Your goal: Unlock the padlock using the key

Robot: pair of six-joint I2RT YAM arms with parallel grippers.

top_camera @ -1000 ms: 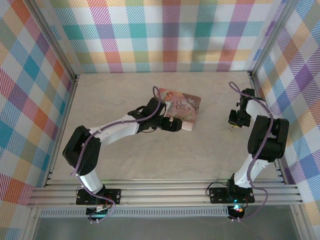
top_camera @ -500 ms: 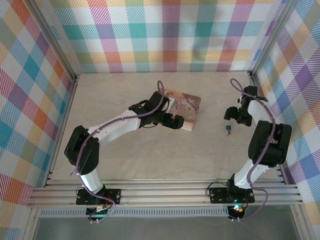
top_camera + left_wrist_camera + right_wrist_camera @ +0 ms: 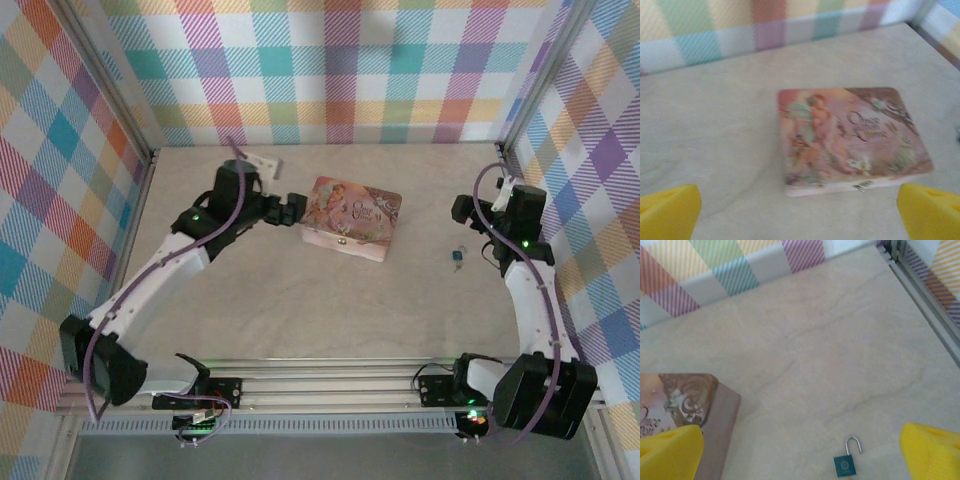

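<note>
Yellow-tipped left tool and right tool agape, both clear of padlock.

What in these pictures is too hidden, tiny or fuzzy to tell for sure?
- Padlock, right wrist view: too small to tell whether a key sits in it. In the top view it is a mere speck.
- Decorated box, left wrist view: its clasp and lid lettering are blurred.
- Same box, right wrist view: cut off by the left edge and partly behind a yellow fingertip.
</note>
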